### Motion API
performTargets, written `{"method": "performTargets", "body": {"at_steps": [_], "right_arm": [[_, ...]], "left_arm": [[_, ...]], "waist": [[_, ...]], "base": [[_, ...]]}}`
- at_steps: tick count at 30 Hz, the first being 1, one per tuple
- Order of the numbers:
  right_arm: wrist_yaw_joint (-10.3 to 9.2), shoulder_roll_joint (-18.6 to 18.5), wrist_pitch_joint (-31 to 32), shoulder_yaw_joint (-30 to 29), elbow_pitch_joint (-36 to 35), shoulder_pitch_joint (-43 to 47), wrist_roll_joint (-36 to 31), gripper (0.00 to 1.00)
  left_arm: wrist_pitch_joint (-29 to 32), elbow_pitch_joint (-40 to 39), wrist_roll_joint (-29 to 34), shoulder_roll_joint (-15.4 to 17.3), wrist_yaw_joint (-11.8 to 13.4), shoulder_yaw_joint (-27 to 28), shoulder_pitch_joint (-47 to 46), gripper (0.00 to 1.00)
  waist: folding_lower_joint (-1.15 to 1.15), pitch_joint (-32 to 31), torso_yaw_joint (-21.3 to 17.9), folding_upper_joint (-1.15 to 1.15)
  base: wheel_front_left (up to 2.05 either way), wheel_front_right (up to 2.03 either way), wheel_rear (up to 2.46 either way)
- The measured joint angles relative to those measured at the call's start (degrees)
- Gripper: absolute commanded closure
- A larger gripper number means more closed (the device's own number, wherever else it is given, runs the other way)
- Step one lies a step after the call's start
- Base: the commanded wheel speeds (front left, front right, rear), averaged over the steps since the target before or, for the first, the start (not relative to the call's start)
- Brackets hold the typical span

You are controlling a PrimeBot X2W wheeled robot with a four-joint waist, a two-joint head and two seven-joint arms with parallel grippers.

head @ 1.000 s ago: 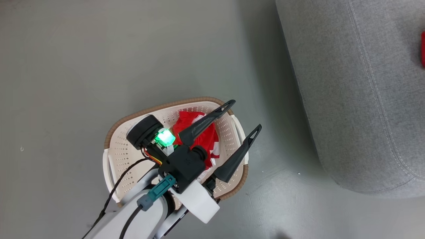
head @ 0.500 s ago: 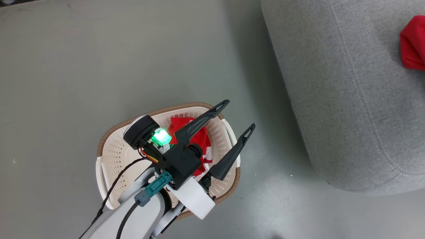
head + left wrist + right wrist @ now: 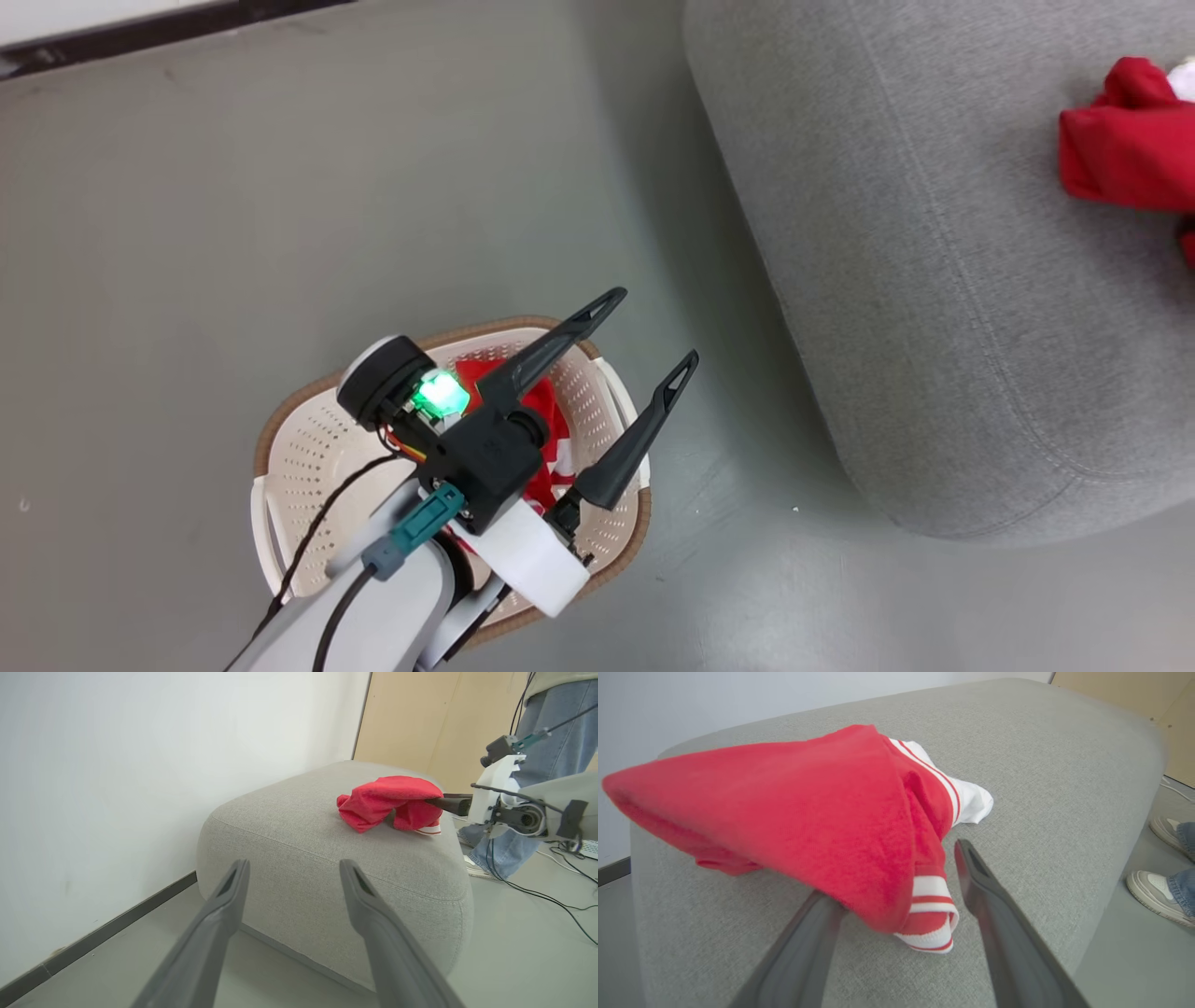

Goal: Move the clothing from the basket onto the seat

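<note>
The left gripper [image 3: 646, 329] is seen at the lower middle of the head view, its two dark fingers spread wide with nothing between them. It is held above the basket [image 3: 303, 411], which stands on the grey floor [image 3: 280, 187] at the lower left of that frame. A red garment [image 3: 551, 425] with white patches is seen lying inside the basket, partly hidden by the gripper's body. The seat [image 3: 887, 280] is found at the upper right, apart from the basket. A second red garment [image 3: 1120, 154] is laid on the seat's top at the right edge of the frame. In the right wrist view the right gripper [image 3: 899, 858] is shown with its fingers parted. The second red garment is draped over the finger at the lower left, whose tip is hidden by the cloth. The other finger is left bare just beside the striped white cuff. In the left wrist view the garment is seen at the upper middle, on the seat. A person's legs [image 3: 551, 732] in jeans are seen at the upper right.
</note>
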Motion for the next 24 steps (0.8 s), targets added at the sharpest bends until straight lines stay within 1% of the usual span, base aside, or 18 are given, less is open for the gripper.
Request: {"method": "performTargets", "body": {"at_steps": [10, 18, 24], "right_arm": [[0.0, 0.0, 0.0, 1.5, -4.5, 4.9, 2.4, 0.0], [0.0, -0.1, 0.0, 3.9, -4.9, 7.2, 4.3, 0.0], [0.0, -0.3, 0.0, 5.5, -7.0, 9.9, 5.0, 0.0]], "left_arm": [[-0.8, 0.9, -0.8, 0.1, 0.0, -0.7, 2.2, 0.0], [-1.1, 1.8, -1.4, -0.1, 0.0, -0.8, 3.1, 0.0], [-1.5, 1.9, -1.9, -0.1, 0.0, -0.7, 4.3, 0.0]], "waist": [[0.0, -2.8, -1.8, 0.0], [0.0, -4.7, -2.8, 0.0], [0.0, -6.0, -3.5, 0.0]], "base": [[0.0, 0.0, 0.0], [0.0, 0.0, 0.0], [0.0, 0.0, 0.0]]}}
